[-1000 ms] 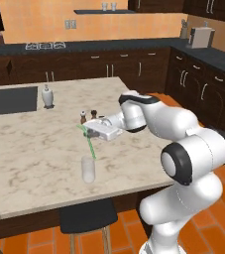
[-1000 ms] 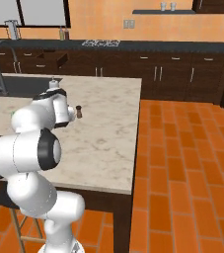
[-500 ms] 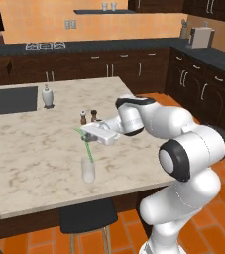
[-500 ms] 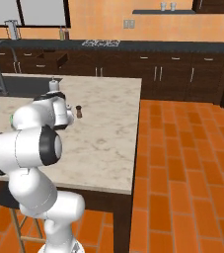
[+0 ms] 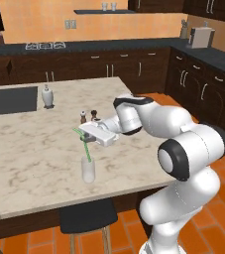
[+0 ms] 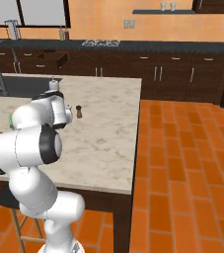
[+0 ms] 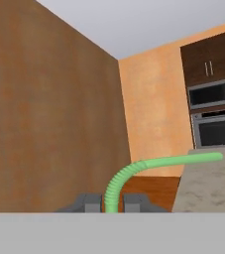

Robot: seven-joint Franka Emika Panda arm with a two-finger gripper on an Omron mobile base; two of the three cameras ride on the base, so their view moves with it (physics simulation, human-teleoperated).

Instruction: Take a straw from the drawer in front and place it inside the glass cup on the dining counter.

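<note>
Jaws of gripper (image 7: 113,201) pinch the straw (image 5: 86,147) near its corrugated bend; lower end sits inside the glass cup (image 5: 88,169) on the worktop (image 5: 29,149). Light, flexible, slippery; cup looks tippable.

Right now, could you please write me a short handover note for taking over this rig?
Gripper: shut on the straw, near its bent top.
Straw: slanting down into the glass cup; lower end looks inside the rim.
Glass cup: upright on the dining counter, near its front edge.
Done: straw fetched and brought to the cup.
Left: release the straw, withdraw.
</note>
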